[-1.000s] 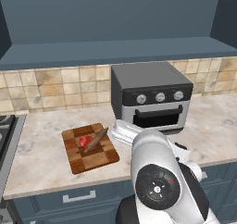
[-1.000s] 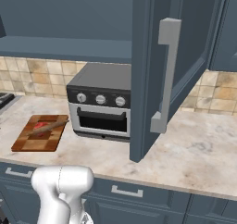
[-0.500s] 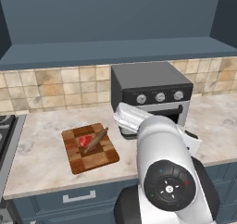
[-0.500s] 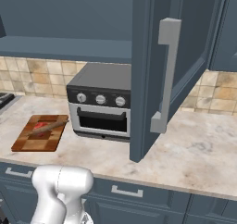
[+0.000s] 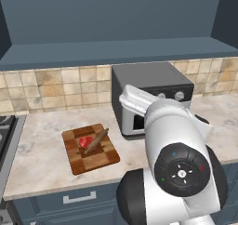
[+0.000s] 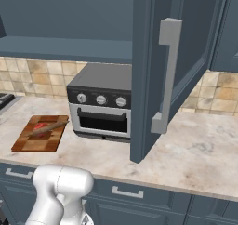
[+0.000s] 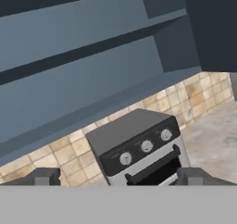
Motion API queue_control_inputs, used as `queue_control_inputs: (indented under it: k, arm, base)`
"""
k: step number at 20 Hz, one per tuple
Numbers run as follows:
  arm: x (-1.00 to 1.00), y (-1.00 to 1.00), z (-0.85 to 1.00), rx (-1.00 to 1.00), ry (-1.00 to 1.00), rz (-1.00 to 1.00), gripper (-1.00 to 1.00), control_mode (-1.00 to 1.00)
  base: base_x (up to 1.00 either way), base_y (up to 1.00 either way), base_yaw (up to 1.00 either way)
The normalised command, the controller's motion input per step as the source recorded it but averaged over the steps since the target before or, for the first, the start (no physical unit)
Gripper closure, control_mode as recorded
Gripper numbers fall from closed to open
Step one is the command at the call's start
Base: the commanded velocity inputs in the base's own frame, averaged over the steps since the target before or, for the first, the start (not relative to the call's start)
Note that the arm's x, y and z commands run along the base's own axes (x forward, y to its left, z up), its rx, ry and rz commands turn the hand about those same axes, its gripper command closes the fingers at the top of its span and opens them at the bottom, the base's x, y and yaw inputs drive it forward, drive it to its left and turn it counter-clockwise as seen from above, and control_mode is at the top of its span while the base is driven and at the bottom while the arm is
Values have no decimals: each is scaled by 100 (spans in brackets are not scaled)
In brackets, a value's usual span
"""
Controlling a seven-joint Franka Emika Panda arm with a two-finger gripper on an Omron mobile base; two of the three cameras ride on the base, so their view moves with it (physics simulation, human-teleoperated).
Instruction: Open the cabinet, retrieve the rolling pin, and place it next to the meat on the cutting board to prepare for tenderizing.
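Left of the oven (image 6: 100, 103), on the table (image 6: 204, 154), the rolling pin (image 5: 96, 141) lies across the board (image 5: 90, 148), touching the meat (image 5: 85, 142), its long axis running from near-left to far-right. The placing looks done (as far as these views tell). The end effector (image 7: 118, 177), fingers spread wide and holding nothing, sits to the pin's right and higher, aimed at the oven front and the cabinet (image 6: 179, 61) above, whose door stands open. The arm (image 5: 167, 140) is raised, elbow bent, before the oven.
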Motion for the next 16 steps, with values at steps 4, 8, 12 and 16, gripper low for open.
queue_control_inputs:
  k: [4, 8, 12, 16]
  arm:
    - [9, -28, 19, 0, -7, 0, -100, -100]
    - [11, -30, 11, 0, -8, 0, -100, -100]
    - [17, -31, 8, 0, -9, 0, -100, -100]
    - [23, -30, 7, 0, -9, 0, -100, -100]
  base:
    - [0, 0, 0]
    - [0, 0, 0]
    - [0, 0, 0]
    - [0, 0, 0]
